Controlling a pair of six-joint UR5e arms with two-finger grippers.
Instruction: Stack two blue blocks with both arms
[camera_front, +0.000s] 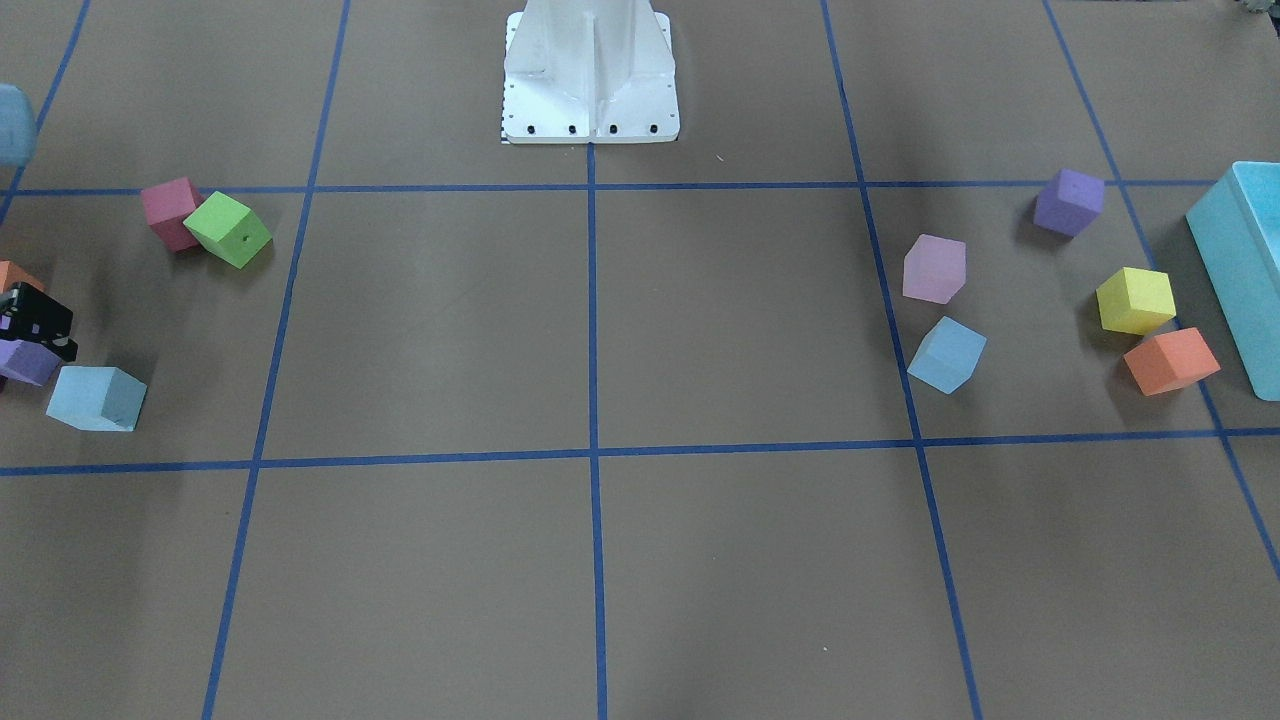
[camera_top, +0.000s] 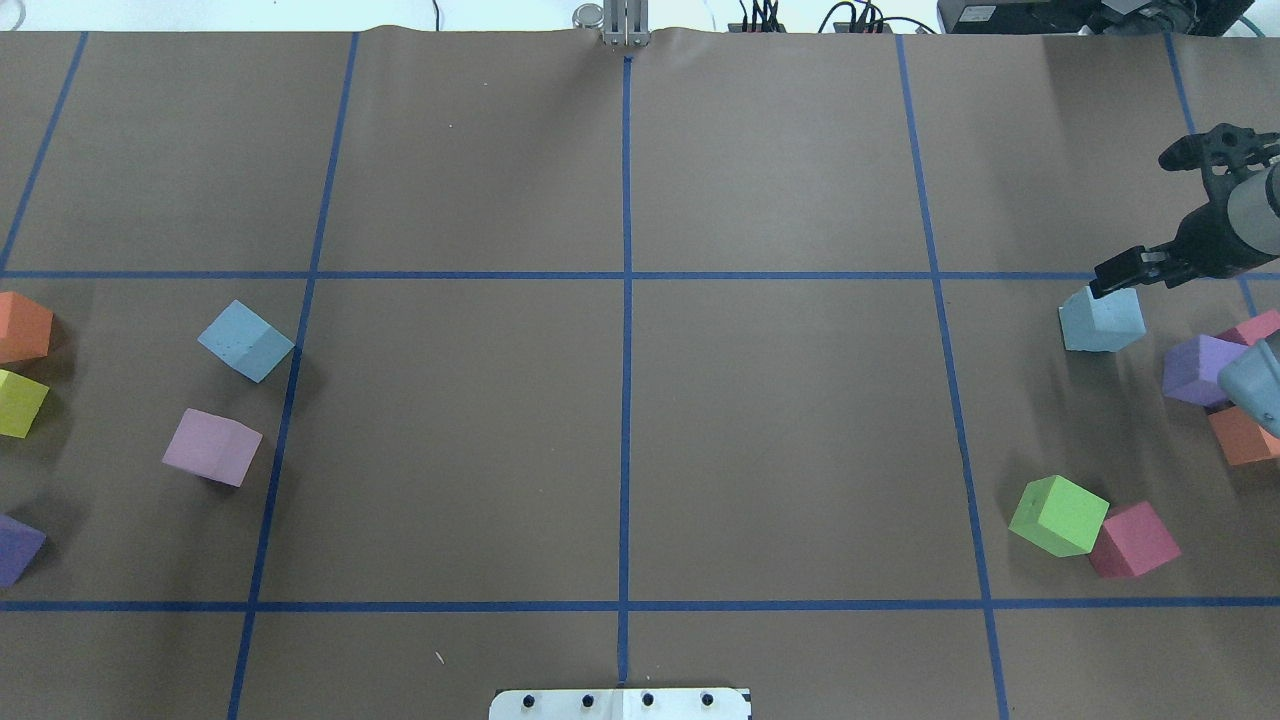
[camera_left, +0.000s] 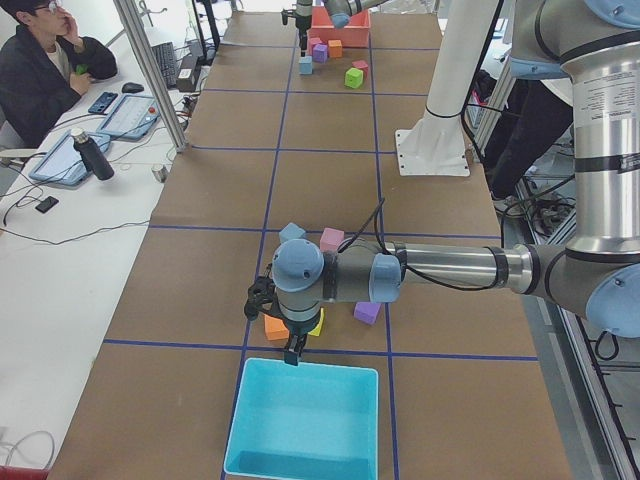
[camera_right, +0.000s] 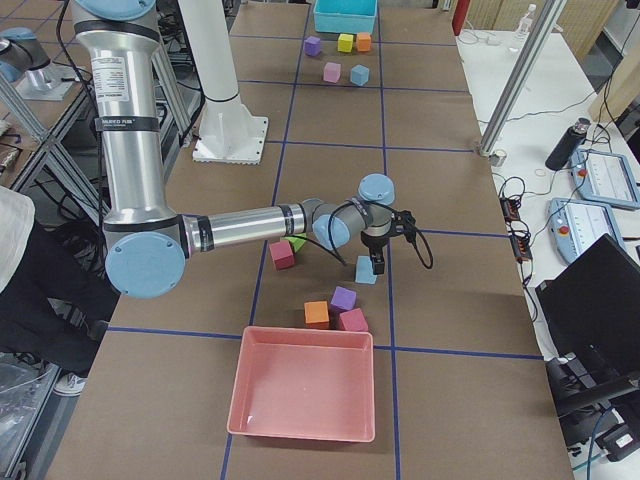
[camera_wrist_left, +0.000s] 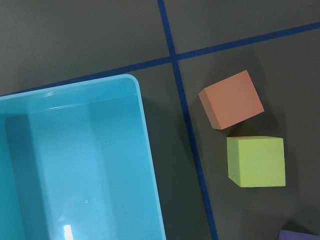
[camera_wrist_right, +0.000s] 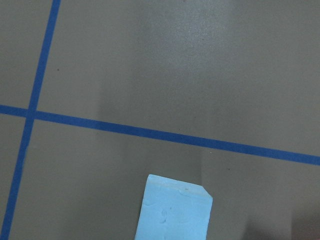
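One sky-blue block (camera_top: 1100, 320) lies at the table's right side; it also shows in the front view (camera_front: 97, 398) and in the right wrist view (camera_wrist_right: 175, 207). My right gripper (camera_top: 1135, 220) hangs open over it, one fingertip (camera_top: 1110, 280) just above its far edge, the other well beyond it. The second sky-blue block (camera_top: 246, 340) lies on the left side, also in the front view (camera_front: 946, 355). My left gripper (camera_left: 292, 350) shows only in the exterior left view, over the far rim of the turquoise box (camera_left: 300, 415); I cannot tell if it is open.
Green (camera_top: 1058, 515), red (camera_top: 1133, 540), purple (camera_top: 1195, 368) and orange (camera_top: 1240, 435) cubes lie near the right block. A pink cube (camera_top: 212, 447), an orange cube (camera_wrist_left: 231, 99) and a yellow cube (camera_wrist_left: 256, 161) lie on the left. A pink tray (camera_right: 300, 385) stands at the right end.
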